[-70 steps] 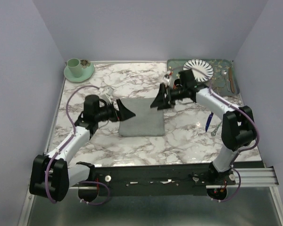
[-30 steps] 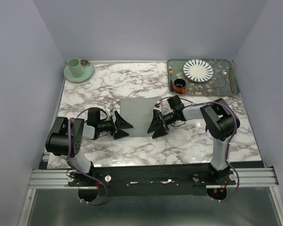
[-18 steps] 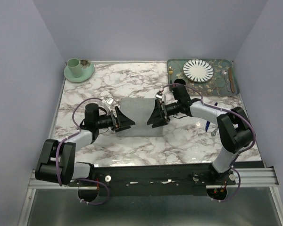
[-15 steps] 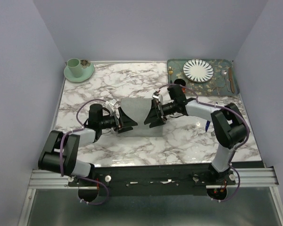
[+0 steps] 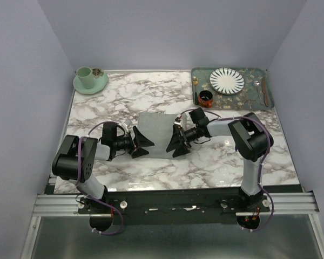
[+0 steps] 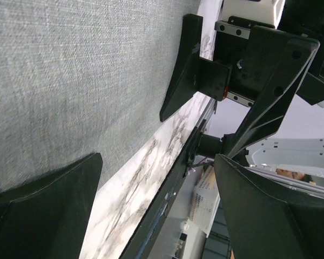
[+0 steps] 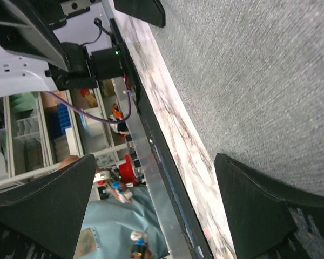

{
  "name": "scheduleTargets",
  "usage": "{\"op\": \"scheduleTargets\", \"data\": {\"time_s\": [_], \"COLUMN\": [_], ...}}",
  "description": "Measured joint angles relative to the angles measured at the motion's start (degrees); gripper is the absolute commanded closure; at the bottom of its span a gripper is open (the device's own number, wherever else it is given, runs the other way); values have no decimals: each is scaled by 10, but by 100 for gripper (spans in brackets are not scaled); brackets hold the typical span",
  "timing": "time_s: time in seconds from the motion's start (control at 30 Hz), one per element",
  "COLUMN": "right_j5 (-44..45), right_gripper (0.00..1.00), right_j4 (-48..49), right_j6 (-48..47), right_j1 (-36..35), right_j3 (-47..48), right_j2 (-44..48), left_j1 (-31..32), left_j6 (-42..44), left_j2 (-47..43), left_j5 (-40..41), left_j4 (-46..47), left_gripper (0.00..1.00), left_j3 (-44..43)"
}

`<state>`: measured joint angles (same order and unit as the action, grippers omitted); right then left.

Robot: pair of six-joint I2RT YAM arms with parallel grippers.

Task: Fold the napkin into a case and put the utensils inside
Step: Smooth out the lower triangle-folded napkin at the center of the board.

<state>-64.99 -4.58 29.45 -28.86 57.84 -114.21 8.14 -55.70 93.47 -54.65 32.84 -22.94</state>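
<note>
The grey napkin point(image 5: 157, 129) lies flat in the middle of the marble table, seen close up as napkin cloth point(image 6: 70, 81) in the left wrist view and napkin cloth point(image 7: 259, 81) in the right wrist view. My left gripper point(image 5: 141, 144) is low at its near left side. It stands open point(image 6: 156, 210), one finger over the cloth's edge. My right gripper point(image 5: 176, 142) is low at the near right side, also open point(image 7: 154, 205) with nothing between its fingers. The two grippers face each other across the cloth. The utensils on the tray are in plain view.
A green patterned tray point(image 5: 201, 73) at the back right carries a striped plate point(image 5: 227, 80), a small red bowl point(image 5: 206, 98), a gold fork point(image 5: 195, 85) and more cutlery point(image 5: 265, 91). A green cup on a saucer point(image 5: 88, 78) stands at the back left.
Both arms have folded back and their grippers have slid a little toward the napkin's near edge. Both stay open. The napkin has not moved.
</note>
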Motion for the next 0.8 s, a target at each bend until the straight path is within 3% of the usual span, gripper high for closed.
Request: {"op": "scheduleTargets", "data": {"time_s": [0.17,0.33,0.53,0.8], "right_j5": [0,0,-4,-3], "right_gripper": [0,0,0,0], "right_j4": [-61,-94,-80,-82], "right_j6": [-30,-29,-22,-18], "right_j1": [2,14,63,104], "right_j3": [-3,97,251,273], "right_j2": [42,60,-32,-150], "left_j1": [-2,10,17,17], "left_j6": [19,33,18,-16], "left_j2": [-90,-124,14,140], "left_j5": [5,22,61,115], "left_j4": [-70,-75,6,57], "left_gripper": [1,1,1,1], "left_j3": [18,-57,-166,-191]}}
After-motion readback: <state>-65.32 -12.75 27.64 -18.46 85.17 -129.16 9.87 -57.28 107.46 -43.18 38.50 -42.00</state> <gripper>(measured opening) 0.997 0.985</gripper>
